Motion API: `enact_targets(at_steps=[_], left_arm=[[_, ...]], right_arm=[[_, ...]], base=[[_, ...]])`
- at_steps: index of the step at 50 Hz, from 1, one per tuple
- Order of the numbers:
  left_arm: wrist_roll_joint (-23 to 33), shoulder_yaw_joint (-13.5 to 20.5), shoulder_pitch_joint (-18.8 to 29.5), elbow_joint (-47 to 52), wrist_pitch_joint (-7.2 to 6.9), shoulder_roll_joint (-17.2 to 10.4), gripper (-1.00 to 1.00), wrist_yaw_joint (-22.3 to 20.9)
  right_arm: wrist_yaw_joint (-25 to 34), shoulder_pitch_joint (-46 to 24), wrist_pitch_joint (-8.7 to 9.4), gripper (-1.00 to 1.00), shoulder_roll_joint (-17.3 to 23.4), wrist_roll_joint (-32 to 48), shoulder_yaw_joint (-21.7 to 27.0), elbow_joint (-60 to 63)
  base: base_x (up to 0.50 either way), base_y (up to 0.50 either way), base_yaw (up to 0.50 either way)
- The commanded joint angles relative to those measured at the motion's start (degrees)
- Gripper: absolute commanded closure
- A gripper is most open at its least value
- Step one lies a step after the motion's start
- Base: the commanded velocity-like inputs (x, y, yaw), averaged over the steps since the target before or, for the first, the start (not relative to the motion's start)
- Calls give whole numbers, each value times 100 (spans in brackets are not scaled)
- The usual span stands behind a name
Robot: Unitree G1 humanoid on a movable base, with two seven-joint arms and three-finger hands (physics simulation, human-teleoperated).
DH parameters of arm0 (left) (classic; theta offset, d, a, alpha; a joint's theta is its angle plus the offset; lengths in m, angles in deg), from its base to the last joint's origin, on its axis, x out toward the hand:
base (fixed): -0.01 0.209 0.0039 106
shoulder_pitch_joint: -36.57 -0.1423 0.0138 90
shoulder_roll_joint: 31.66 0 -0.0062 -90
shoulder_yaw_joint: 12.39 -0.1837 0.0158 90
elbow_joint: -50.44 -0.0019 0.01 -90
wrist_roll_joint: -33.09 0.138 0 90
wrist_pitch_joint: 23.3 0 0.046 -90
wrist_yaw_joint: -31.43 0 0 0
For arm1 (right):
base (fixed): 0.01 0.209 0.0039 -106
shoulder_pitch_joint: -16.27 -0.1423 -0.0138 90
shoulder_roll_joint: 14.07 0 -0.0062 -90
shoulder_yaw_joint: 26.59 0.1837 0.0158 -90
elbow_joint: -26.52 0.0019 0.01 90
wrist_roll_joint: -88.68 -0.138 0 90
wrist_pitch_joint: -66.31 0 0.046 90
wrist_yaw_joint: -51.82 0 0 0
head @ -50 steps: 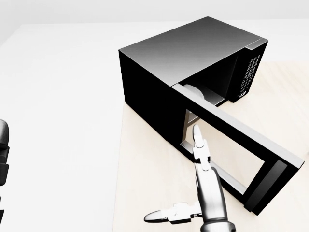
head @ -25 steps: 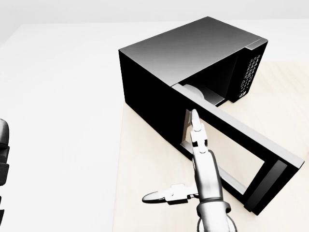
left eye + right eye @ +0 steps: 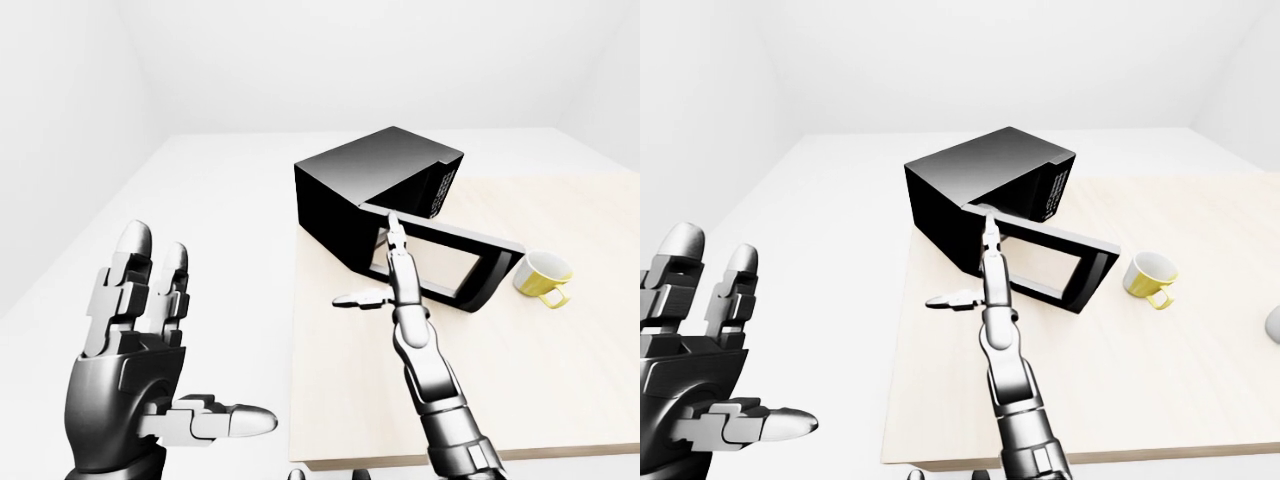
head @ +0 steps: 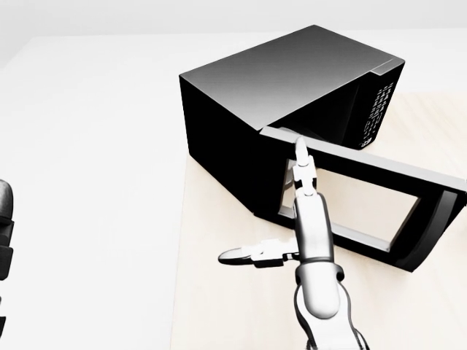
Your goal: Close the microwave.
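While door (image 4: 365,197) ajar: 1 microwave (image 4: 284,95), 1 mug (image 3: 543,277).

Pale wood desk (image 3: 560,380) carries black microwave (image 3: 370,185) near its upper-left corner, yellow mug (image 3: 542,276) right of it, apparently lying tipped on its side.

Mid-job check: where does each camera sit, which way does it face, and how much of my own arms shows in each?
Head view: on the head, steeply down at the microwave; right hand at its door.
Left-eye view: on the head, wider over the table; left hand, yellow mug.
Right-eye view: nearly the same picture, shifted.
All share microwave and right hand.
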Motion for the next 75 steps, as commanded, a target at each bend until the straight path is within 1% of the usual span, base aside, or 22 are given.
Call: enact_targets(at_steps=[1,11,19,26,29,34,36,37,41,46,48,49,53,54,55,57,58,62,75], left_arm=[[-10,-36,-30,0,0,-55,-100,39],[-46,-13,-25,0,0,-83,-100,66],[-19,-52,-22,0,0,-99,-100,83],[-30,-47,-31,0,0,-117,-100,90],[-55,-46,-34,0,0,-147,-100,113],[-144,9,-32,0,0,-211,-100,159],[-144,9,-13,0,0,-212,-100,171],[-106,-22,-11,0,0,-204,-100,173],[-82,-40,-22,0,0,-184,-100,150],[-43,-65,-23,0,0,-166,-100,139],[-36,-59,-26,0,0,-153,-100,125],[-38,-54,-28,0,0,-150,-100,121],[-64,-30,-33,0,0,-151,-100,118],[-74,-23,-28,0,0,-145,-100,112],[-66,-23,-26,0,0,-140,-100,107],[-70,-13,-24,0,0,-130,-100,97],[-73,-10,-27,0,0,-127,-100,94],[-68,-7,-3,0,0,-121,-100,98],[-9,-57,-17,0,0,-97,-100,75]], right_arm=[[-129,-687,17,-100,-6,-189,165,-599],[-189,-1015,-82,-100,28,-300,246,-1057],[-213,-1369,-92,-100,90,-474,356,-1424],[-224,-1688,-174,-100,105,-649,400,-1869],[-237,-1843,-252,-100,117,-697,426,-2122],[-236,-1883,-183,-100,102,-687,395,-2078],[-235,-1947,-204,-100,106,-698,407,-2155],[-241,-2034,-256,-100,116,-708,425,-2295],[-260,-2235,-305,-100,145,-737,462,-2536],[-286,-2523,-202,-100,167,-726,474,-2659],[-303,-2633,-209,-100,166,-710,472,-2758],[-308,-2692,-223,-100,164,-704,471,-2829],[-355,-2957,-369,-100,138,-693,478,-3241],[-357,-3013,-417,-100,133,-692,478,-3350],[-371,-3097,-515,-100,132,-698,490,-3537],[-415,-3256,-654,-100,135,-695,510,-3843],[-433,-3405,-682,-100,132,-721,538,-4125],[-463,-3584,-682,-100,109,-741,543,-4496],[-435,-3489,-682,-100,141,-733,531,-4271]], base=[[0,0,0],[0,0,0],[0,0,0],[0,0,0],[0,0,0],[0,0,0],[0,0,0],[0,0,0],[0,0,0],[0,0,0],[0,0,0],[1,0,0],[1,0,0],[1,0,0],[1,0,0],[1,0,0],[1,0,0],[1,0,0],[1,0,0]])
